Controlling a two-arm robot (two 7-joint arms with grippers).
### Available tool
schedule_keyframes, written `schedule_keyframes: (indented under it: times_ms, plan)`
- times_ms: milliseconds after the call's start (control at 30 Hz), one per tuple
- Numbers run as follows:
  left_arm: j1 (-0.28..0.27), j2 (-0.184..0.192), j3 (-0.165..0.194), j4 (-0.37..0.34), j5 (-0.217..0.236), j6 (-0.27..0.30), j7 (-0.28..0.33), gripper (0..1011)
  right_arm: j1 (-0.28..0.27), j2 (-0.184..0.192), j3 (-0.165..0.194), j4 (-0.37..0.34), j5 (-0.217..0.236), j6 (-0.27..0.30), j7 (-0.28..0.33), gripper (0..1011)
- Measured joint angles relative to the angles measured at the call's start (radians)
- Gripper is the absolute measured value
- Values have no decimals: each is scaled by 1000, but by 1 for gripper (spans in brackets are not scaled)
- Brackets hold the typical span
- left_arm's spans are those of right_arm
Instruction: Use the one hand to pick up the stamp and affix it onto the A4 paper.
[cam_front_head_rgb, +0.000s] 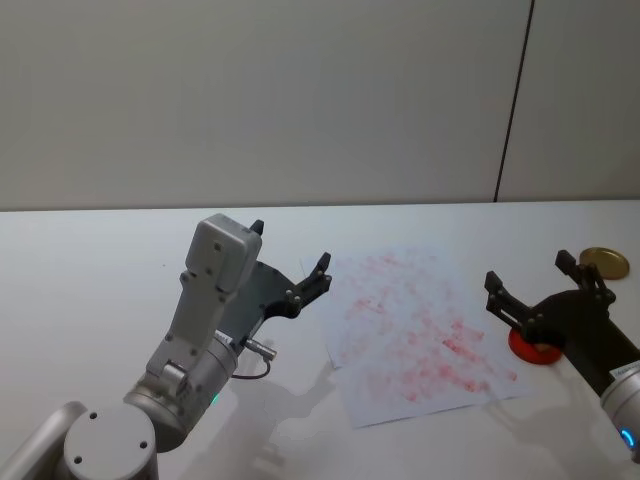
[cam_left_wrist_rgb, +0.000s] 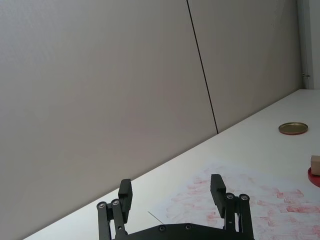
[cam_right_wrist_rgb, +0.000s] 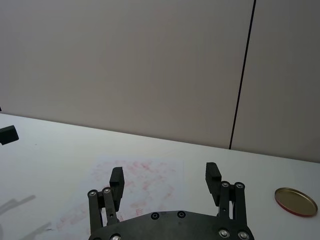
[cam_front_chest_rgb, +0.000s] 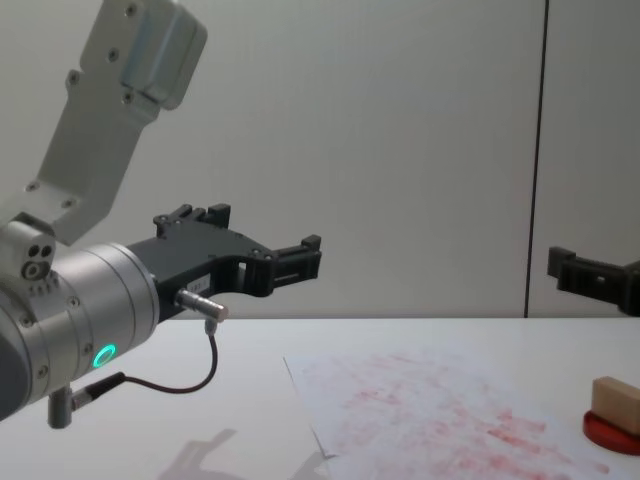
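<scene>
Blocky wooden stamp (cam_front_chest_rgb: 616, 403) on round red pad (cam_front_chest_rgb: 604, 438)

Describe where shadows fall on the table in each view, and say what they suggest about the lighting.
Head view: soft, blurry-edged grey shadows lie on the table below the raised left tool, by the near corner of the A4 paper. Chest view: a faint patch sits on the table under that arm. Right wrist view: pale streaks lie beside the paper. No hard edges or glare, so the light is probably diffuse.
</scene>
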Motion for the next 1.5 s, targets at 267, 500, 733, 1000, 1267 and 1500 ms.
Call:
schedule_keyframes:
  times_ms: [267,500,733,1000,1267,1500]
  plan:
    - [0,0,0,0,0,0,0,993,0,0,0,0,0,0,0,1001]
    - [0,0,0,0,0,0,0,993,0,0,0,0,0,0,0,1001]
    - [0,0,0,0,0,0,0,993,1,0,1,1,0,0,1,1001]
    - [0,0,0,0,0,0,0,993,15,9,15,28,18,22,28,1001]
    - [0,0,0,0,0,0,0,993,34,29,36,78,42,61,72,1001]
    - [0,0,0,0,0,0,0,993,55,41,49,133,53,89,110,1001]
